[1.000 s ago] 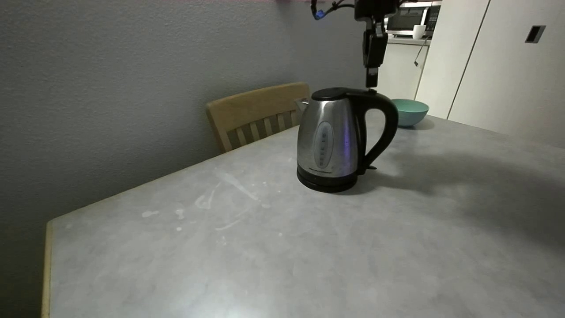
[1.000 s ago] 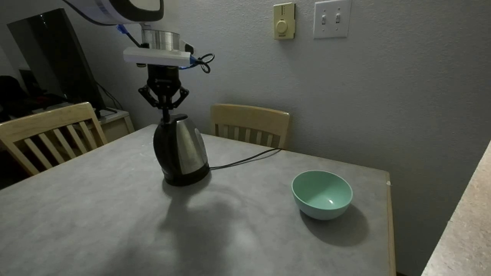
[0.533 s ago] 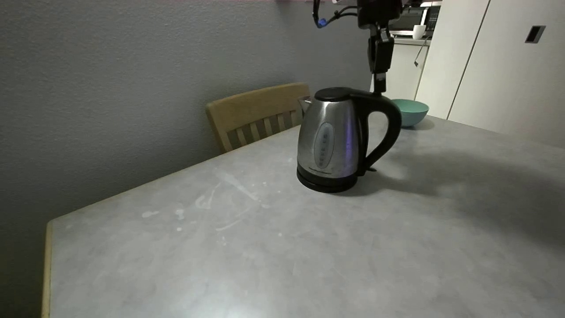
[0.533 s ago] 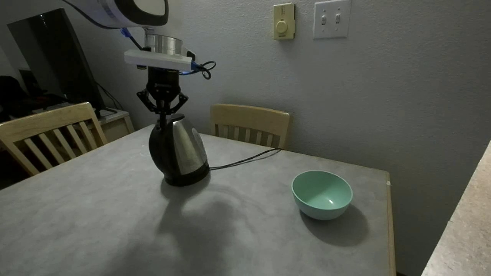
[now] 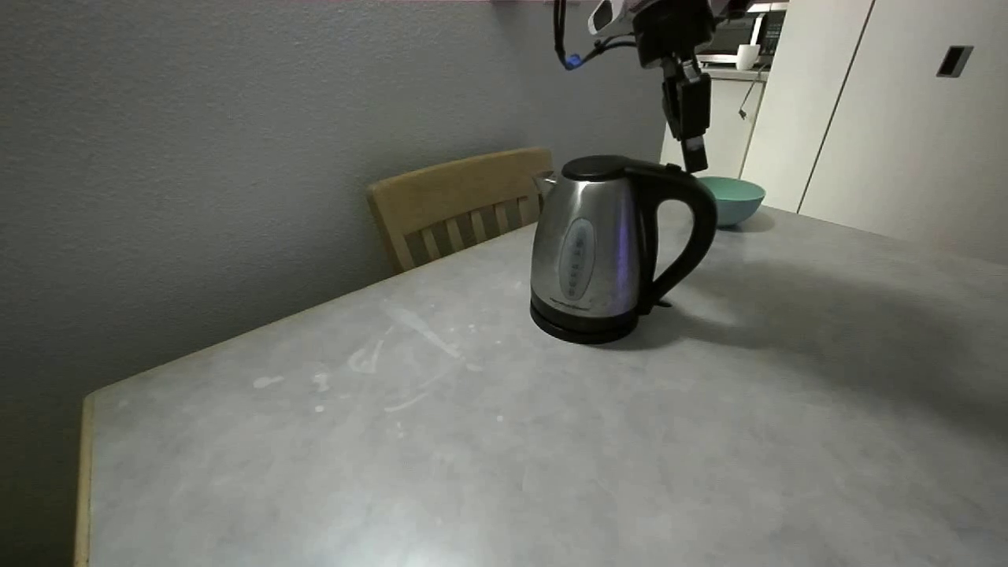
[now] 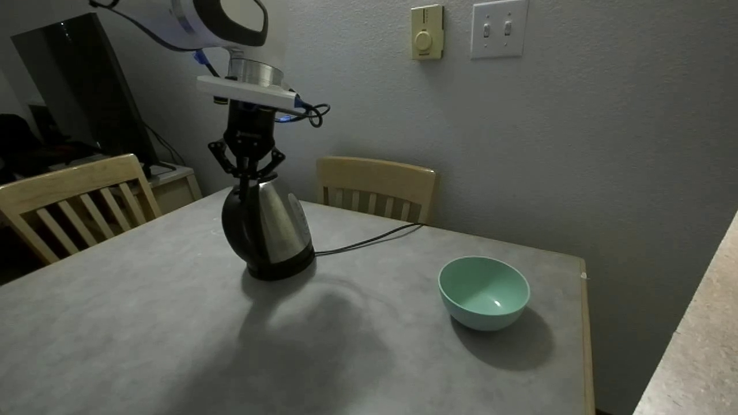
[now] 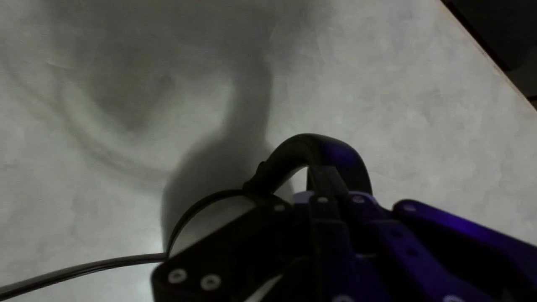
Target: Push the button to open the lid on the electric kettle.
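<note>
One grey table (image 5: 378, 465). Two wooden chairs (image 6: 377, 168), at table edge. One electric kettle (image 5: 610, 252), brushed steel, upright on table. One gripper (image 5: 695, 163), tilted, jaws together, tips at top of kettle's black handle (image 5: 704, 226); contact unclear. One teal bowl (image 6: 481, 321), same table, well apart from kettle. One lid (image 5: 594, 168), down on kettle. One button (image 5: 672, 166), on handle, just beside tips.

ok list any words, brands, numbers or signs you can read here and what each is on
None can be read.
Lettering low on the kettle: too small.
Marks in its water gauge: too blurred.
Print on the yellow wall dial: too small.
Marks at the right of the microwave: too small.
</note>
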Robot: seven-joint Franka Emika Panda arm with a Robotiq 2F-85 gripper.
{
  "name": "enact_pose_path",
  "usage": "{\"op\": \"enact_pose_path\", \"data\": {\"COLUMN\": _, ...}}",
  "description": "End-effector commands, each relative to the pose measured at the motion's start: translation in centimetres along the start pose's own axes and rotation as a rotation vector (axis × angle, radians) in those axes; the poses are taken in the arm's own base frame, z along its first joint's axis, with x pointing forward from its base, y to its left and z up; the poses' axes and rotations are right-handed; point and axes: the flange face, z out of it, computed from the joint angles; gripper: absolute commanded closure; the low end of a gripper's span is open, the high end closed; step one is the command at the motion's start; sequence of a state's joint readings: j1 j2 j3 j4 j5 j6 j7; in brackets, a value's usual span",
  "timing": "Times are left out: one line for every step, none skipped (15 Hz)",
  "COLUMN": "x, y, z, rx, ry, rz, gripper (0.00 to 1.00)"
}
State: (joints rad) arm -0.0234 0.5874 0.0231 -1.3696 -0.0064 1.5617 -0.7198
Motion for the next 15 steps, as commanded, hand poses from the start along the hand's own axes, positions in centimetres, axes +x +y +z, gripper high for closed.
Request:
{"op": "enact_pose_path", "data": {"x": 0.8, "y": 0.3, "z": -0.5, "rx": -0.043, "ry": -0.001, "rz": 0.021, "gripper": 1.0}}
{"op": "enact_pose_path", "data": {"x": 0.7, "y": 0.2, "z": -0.8, "rx": -0.061, "ry": 0.007, "rz": 0.022, "gripper": 1.0}}
{"op": "enact_pose_path", "data": {"x": 0.7, "y": -0.1, "z": -1.1, "rx": -0.07, "ry": 0.011, "rz": 0.026, "gripper": 1.0}}
{"op": "enact_pose_path", "data": {"x": 0.6, "y": -0.6, "z": -1.5, "rx": -0.081, "ry": 0.017, "rz": 0.029, "gripper": 1.0}}
{"op": "enact_pose_path", "data": {"x": 0.6, "y": -0.7, "z": -1.7, "rx": -0.093, "ry": 0.026, "rz": 0.03, "gripper": 1.0}}
{"op": "enact_pose_path", "data": {"x": 0.6, "y": -1.1, "z": -2.0, "rx": -0.104, "ry": 0.036, "rz": 0.028, "gripper": 1.0}}
{"op": "enact_pose_path", "data": {"x": 0.6, "y": -1.4, "z": -2.4, "rx": -0.115, "ry": 0.046, "rz": 0.025, "gripper": 1.0}}
{"op": "enact_pose_path", "data": {"x": 0.7, "y": -1.6, "z": -2.6, "rx": -0.132, "ry": 0.058, "rz": 0.025, "gripper": 1.0}}
{"op": "enact_pose_path", "data": {"x": 0.7, "y": -1.8, "z": -3.0, "rx": -0.149, "ry": 0.072, "rz": 0.023, "gripper": 1.0}}
{"op": "enact_pose_path", "data": {"x": 0.7, "y": -2.2, "z": -3.4, "rx": -0.177, "ry": 0.086, "rz": 0.023, "gripper": 1.0}}
{"op": "enact_pose_path", "data": {"x": 0.6, "y": -2.5, "z": -3.8, "rx": -0.197, "ry": 0.098, "rz": 0.019, "gripper": 1.0}}
{"op": "enact_pose_path", "data": {"x": 0.6, "y": -2.9, "z": -4.1, "rx": -0.216, "ry": 0.11, "rz": 0.019, "gripper": 1.0}}
{"op": "enact_pose_path", "data": {"x": 0.4, "y": -3.4, "z": -4.4, "rx": -0.228, "ry": 0.12, "rz": 0.017, "gripper": 1.0}}
{"op": "enact_pose_path", "data": {"x": 0.2, "y": -3.9, "z": -4.5, "rx": -0.229, "ry": 0.131, "rz": 0.025, "gripper": 1.0}}
{"op": "enact_pose_path", "data": {"x": 0.0, "y": -4.4, "z": -4.6, "rx": -0.219, "ry": 0.137, "rz": 0.04, "gripper": 1.0}}
